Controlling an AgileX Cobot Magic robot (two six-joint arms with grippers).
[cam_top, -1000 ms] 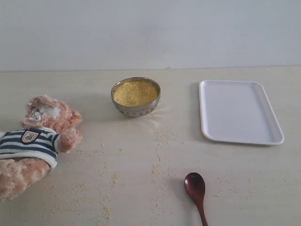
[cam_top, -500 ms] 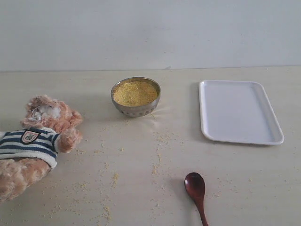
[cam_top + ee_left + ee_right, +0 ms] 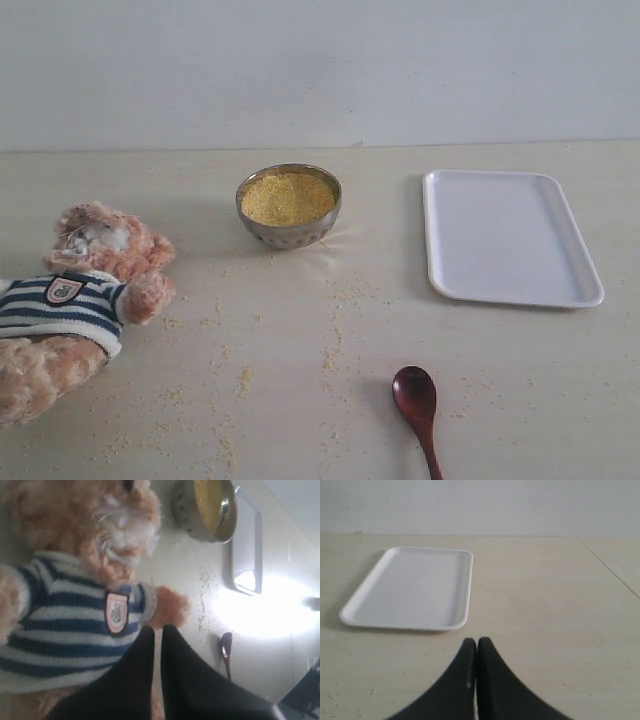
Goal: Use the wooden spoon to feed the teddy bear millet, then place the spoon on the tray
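Note:
The teddy bear (image 3: 70,300) lies on its back at the table's left edge, head toward the steel bowl (image 3: 288,205) heaped with millet (image 3: 287,197). The wooden spoon (image 3: 416,400) lies at the front, its handle running off the frame. The white tray (image 3: 510,237) sits empty at the right. Neither gripper shows in the exterior view. My left gripper (image 3: 156,630) hovers shut over the teddy bear (image 3: 75,595), tips near its paw, holding nothing. The spoon (image 3: 226,650) lies beyond it. My right gripper (image 3: 476,642) is shut and empty, short of the tray (image 3: 410,587).
Loose millet specks (image 3: 240,380) are scattered over the beige table between bear, bowl and spoon. A pale wall runs along the table's far edge. In the left wrist view the bowl (image 3: 205,510) and tray (image 3: 247,545) lie past the bear's head.

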